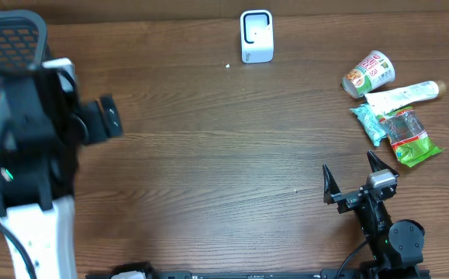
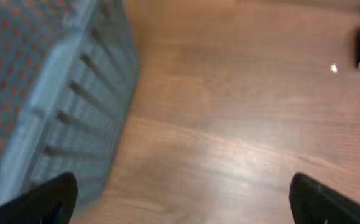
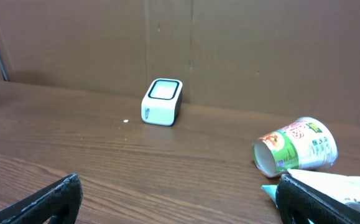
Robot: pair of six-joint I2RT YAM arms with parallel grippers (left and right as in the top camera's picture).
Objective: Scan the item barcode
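The left gripper [image 2: 183,199] and right gripper [image 1: 350,167] are both released, holding nothing. The cup [image 1: 368,74] lies on its side among packets [image 1: 398,128] at far right, well apart from the scanner [image 1: 256,36]. The contents of the basket [image 1: 7,35] cannot be told.

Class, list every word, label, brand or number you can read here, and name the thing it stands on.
No text here is legible.
cup: coloured print on its side, too blurred to read.
white scanner: small dark mark on its side, too small to read.
white tube, teal packet, red and green packet: print too small to read.
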